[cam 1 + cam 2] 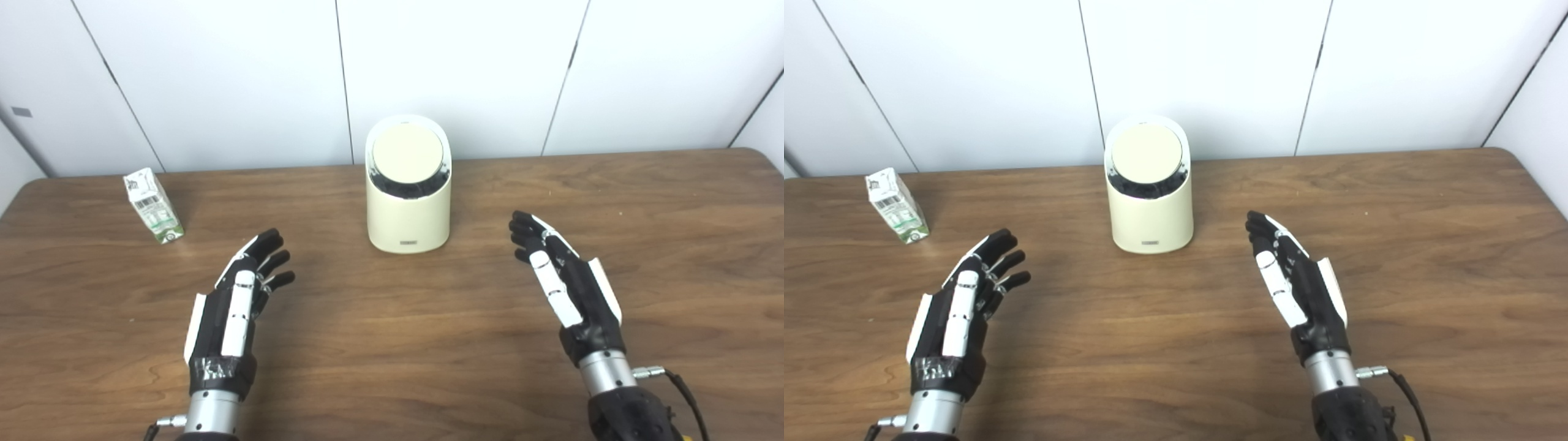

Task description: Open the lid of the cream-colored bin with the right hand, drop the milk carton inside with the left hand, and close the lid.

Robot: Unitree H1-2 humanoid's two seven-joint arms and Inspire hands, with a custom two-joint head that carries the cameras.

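The fingers (272,260) of the left hand (236,306) are extended and slightly fanned, dark tips pointing toward the upper right of the frame; they grasp nothing. The hand sits in the lower left of the frame, above the table (398,343), thumb edge up, its silver wrist cuff entering from the bottom edge.

The fingers (527,236) of the right hand (566,285) are likewise straight and held close together, tips pointing toward the upper left of the frame; they hold nothing. This hand occupies the lower right of the frame, palm turned toward the centre, with a dark cable visible beside its wrist.

Between and beyond the two hands, at the centre of the frame, stands the cream-colored bin (408,211), upright on the table and apart from both hands. Its round lid (407,154) is shut and slopes toward the camera, ringed by a dark band inside a white rim; a small label marks the lower front of the body.

The milk carton (153,205) stands at the left of the frame, near the far edge of the table, well apart from the bin and clear of the left hand. It is white with green print and leans slightly.

Behind the table, across the upper frame, runs a white panelled wall (465,73) with dark seams.
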